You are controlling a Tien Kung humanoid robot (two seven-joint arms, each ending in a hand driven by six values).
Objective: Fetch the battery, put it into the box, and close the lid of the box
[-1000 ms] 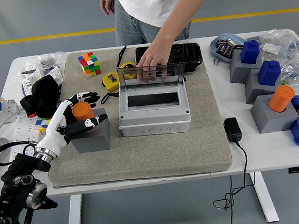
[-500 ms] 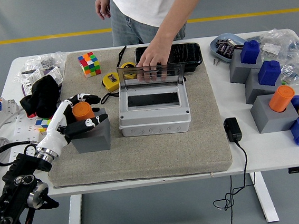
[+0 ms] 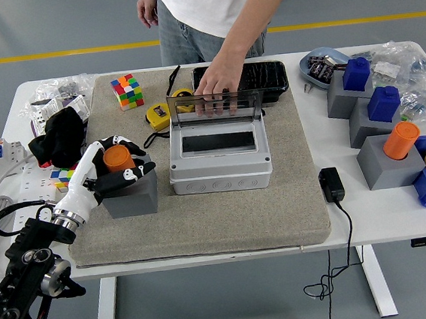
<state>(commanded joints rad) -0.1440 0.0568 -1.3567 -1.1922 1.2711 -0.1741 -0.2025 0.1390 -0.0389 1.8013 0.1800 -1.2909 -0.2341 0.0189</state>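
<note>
An orange cylindrical battery (image 3: 117, 158) stands upright in a grey holder block (image 3: 132, 193) on the left of the mat. My left hand (image 3: 119, 159) has its white fingers curled behind the battery and the thumb in front, closed around it. To its right sits the grey box (image 3: 220, 166) with a rectangular opening in its top. Its clear lid (image 3: 185, 106) stands raised at the back, and a person's hand (image 3: 218, 90) on the far side holds it up. My right hand is only just in view at the bottom right corner.
On the mat's far part lie a colourful cube (image 3: 126, 91), a yellow tape measure (image 3: 157, 116) and a black tray (image 3: 265, 75). A black cloth (image 3: 63, 136) lies left of my hand. Grey blocks with blue and orange pieces (image 3: 383, 139) and a black adapter (image 3: 331, 184) lie on the right.
My left hand has closed in a little on the orange battery, thumb drawn nearer to it. The person's hand stays on the raised lid.
</note>
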